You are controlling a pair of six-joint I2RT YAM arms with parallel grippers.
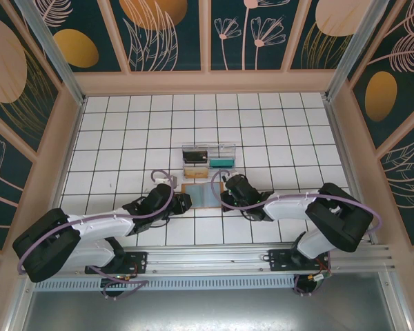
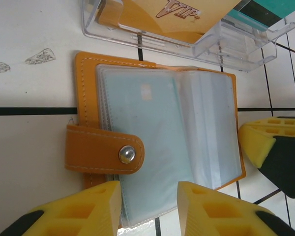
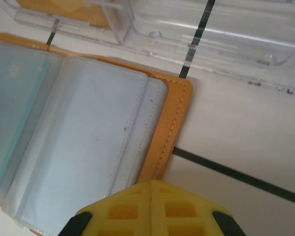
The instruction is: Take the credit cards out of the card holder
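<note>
Top external: card holder (image 1: 199,194) lay open mid-table (image 1: 124,124), clear tray (image 1: 208,157) just at its 12 o'clock. Left gripper (image 2: 150,196) at its 9 o'clock, jaws partly apart, clamping nothing. Right gripper (image 3: 151,189) at 3 o'clock, fingers pressed together, tips at the cover edge.

The left wrist view's top edge cuts off the clear tray (image 2: 236,44), and the left tool (image 2: 149,196) hides part of the near edge of the card holder (image 2: 152,123). From above, its pockets are too small to make out.
</note>
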